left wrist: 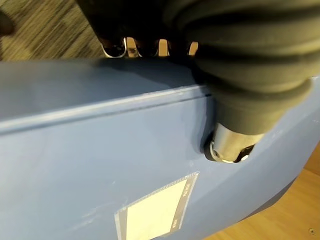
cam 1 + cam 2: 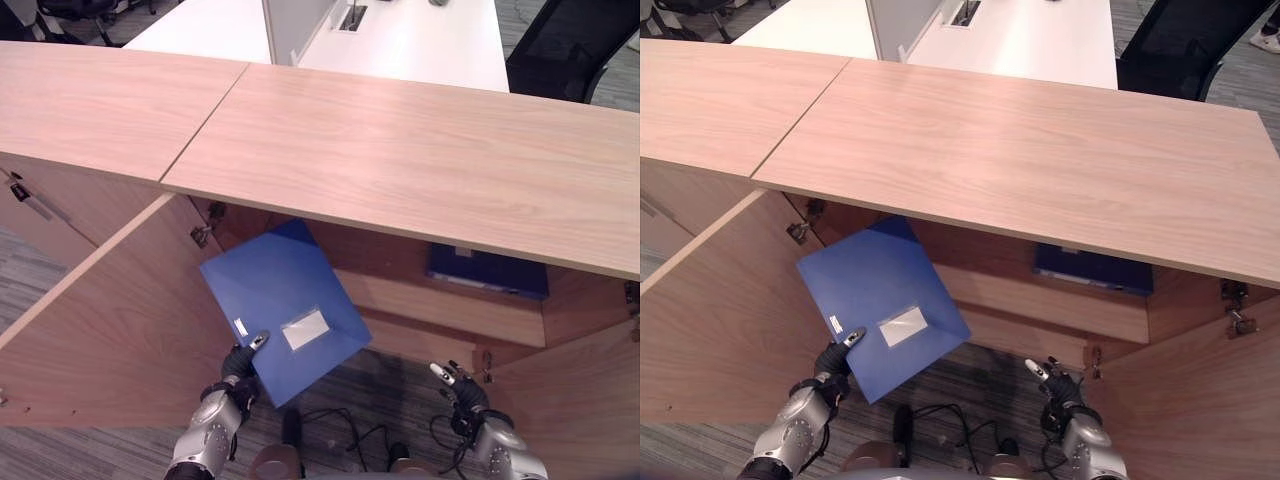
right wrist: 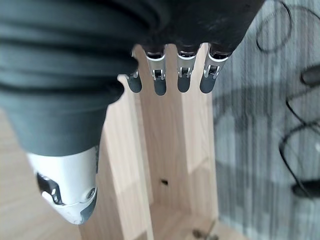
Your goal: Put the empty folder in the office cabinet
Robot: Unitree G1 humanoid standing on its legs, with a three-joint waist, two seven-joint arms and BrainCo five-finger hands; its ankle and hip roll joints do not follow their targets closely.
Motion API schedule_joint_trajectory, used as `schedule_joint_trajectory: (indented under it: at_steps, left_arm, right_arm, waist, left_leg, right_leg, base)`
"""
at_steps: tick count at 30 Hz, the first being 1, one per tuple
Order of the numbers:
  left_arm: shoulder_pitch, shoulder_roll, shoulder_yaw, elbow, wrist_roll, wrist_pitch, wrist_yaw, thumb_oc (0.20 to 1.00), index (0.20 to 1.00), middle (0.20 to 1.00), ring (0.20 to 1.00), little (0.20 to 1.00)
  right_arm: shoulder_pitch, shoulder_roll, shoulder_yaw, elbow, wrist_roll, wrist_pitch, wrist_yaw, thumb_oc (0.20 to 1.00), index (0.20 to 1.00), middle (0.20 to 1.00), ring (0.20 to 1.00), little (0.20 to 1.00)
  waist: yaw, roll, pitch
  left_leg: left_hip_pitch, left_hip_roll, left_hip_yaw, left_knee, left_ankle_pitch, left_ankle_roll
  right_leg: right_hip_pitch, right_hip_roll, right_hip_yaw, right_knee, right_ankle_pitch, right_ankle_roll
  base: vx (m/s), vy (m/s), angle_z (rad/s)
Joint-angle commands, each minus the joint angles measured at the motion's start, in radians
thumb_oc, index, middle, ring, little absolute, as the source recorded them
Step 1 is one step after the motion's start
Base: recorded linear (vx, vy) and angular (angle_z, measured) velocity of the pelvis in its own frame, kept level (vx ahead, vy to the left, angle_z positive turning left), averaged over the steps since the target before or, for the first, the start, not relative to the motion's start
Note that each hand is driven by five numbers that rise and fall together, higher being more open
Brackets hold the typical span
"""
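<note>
Folder point(image 2: 285, 300) smooth blue plastic-looking cover, slight sheen, with a clear glossy label pocket point(image 2: 306, 329) holding white paper; small white sticker near its lower edge. Cabinet point(image 2: 420, 150) top and open doors light wood-grain laminate, matt and smooth; metal hinges point(image 2: 203, 234) inside at the left door. Second dark blue folder point(image 2: 488, 270) on the shelf, matt. Floor point(image 2: 380, 400) grey ribbed carpet, rough. Left hand point(image 2: 243, 362) dark ribbed rubbery cover, shiny silver metal thumb. Right hand point(image 3: 170, 75) silver fingers with dark matt tips. White desk point(image 2: 400, 40) behind, smooth
</note>
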Motion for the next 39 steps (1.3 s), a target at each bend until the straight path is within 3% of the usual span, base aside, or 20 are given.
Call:
schedule_joint_trajectory:
  at_steps: [1, 5, 7, 10, 15, 20, 32, 39]
  left_arm:
    - [-0.042, -0.004, 0.006, -0.087, -0.011, -0.056, -0.011, 0.2, 0.2, 0.2, 0.2, 0.2]
    - [-0.055, 0.012, 0.013, -0.095, -0.012, -0.056, 0.005, 0.2, 0.2, 0.2, 0.2, 0.2]
    - [-0.06, 0.013, 0.013, -0.082, -0.014, -0.06, 0.008, 0.2, 0.2, 0.2, 0.2, 0.2]
    - [-0.065, 0.019, 0.02, -0.067, -0.004, -0.07, 0.022, 0.2, 0.2, 0.2, 0.2, 0.2]
    - [-0.075, -0.004, 0.014, -0.059, -0.019, -0.07, 0.019, 0.2, 0.2, 0.2, 0.2, 0.2]
    - [-0.075, -0.025, 0.009, -0.055, -0.025, -0.076, 0.02, 0.2, 0.2, 0.2, 0.2, 0.2]
    - [-0.074, -0.058, 0.002, -0.048, -0.052, -0.072, 0.037, 0.2, 0.2, 0.2, 0.2, 0.2]
    - [-0.195, -0.111, -0.019, 0.004, -0.177, -0.133, 0.129, 0.2, 0.2, 0.2, 0.2, 0.2]
  right_arm:
    - [-0.049, -0.029, 0.008, -0.018, 0.008, -0.044, -0.014, 1.0, 1.0, 1.0, 1.0, 1.0]
    - [-0.078, -0.004, 0.035, -0.017, 0.016, -0.041, -0.013, 1.0, 1.0, 1.0, 1.0, 1.0]
    - [-0.086, 0.012, 0.051, -0.012, 0.022, -0.041, -0.01, 1.0, 1.0, 1.0, 1.0, 1.0]
    - [-0.089, -0.002, 0.078, -0.015, 0.017, -0.046, -0.005, 1.0, 1.0, 1.0, 1.0, 1.0]
    - [-0.076, -0.003, 0.076, -0.012, 0.02, -0.046, -0.005, 1.0, 1.0, 1.0, 1.0, 1.0]
    - [-0.068, -0.011, 0.074, -0.008, 0.024, -0.048, -0.005, 1.0, 1.0, 1.0, 1.0, 1.0]
    - [-0.02, 0.007, 0.081, -0.018, 0.04, -0.046, 0.003, 1.0, 1.0, 1.0, 1.0, 1.0]
    - [-0.042, 0.027, 0.135, -0.003, 0.061, -0.06, -0.021, 1.0, 1.0, 1.0, 1.0, 1.0]
  waist:
    - [0.016, -0.016, -0.011]
    - [0.017, -0.02, 0.022]
    - [0.016, -0.011, 0.028]
    - [0.008, -0.01, 0.037]
    - [0.0, -0.016, 0.028]
    - [0.003, -0.028, 0.004]
    - [-0.018, -0.028, -0.017]
    - [-0.045, -0.035, -0.005]
  left_leg:
    - [-0.028, 0.076, -0.03, 0.053, -0.082, -0.033]
    - [0.005, 0.05, 0.003, 0.029, -0.095, 0.008]
    - [0.02, 0.056, 0.006, 0.019, -0.103, 0.011]
    - [0.035, 0.043, 0.003, 0.009, -0.113, 0.012]
    - [0.025, 0.024, -0.014, 0.01, -0.113, 0.007]
    - [0.036, 0.036, -0.01, 0.002, -0.12, -0.012]
    - [0.085, 0.059, -0.02, 0.002, -0.142, -0.031]
    - [0.082, 0.077, -0.007, 0.002, -0.14, -0.038]
  right_leg:
    - [-0.068, -0.042, 0.037, 0.141, 0.002, 0.056]
    - [-0.185, -0.073, 0.064, 0.331, 0.105, 0.086]
    - [-0.225, -0.054, 0.059, 0.37, 0.1, 0.083]
    - [-0.226, 0.023, 0.031, 0.254, 0.041, 0.043]
    - [-0.192, 0.044, 0.057, 0.127, 0.055, 0.037]
    - [-0.119, 0.041, 0.014, 0.0, 0.097, 0.034]
    - [-0.052, 0.052, 0.004, -0.022, 0.075, 0.025]
    - [-0.087, 0.066, 0.025, 0.021, 0.051, 0.014]
  base:
    - [0.02, 0.209, -0.13]
    - [-0.02, 0.177, -0.16]
    - [0.04, 0.122, -0.24]
    - [0.1, 0.047, -0.07]
    - [0.05, -0.05, 0.2]
    - [0.06, -0.078, 0.02]
    - [0.07, -0.037, 0.02]
    - [0.02, -0.033, -0.08]
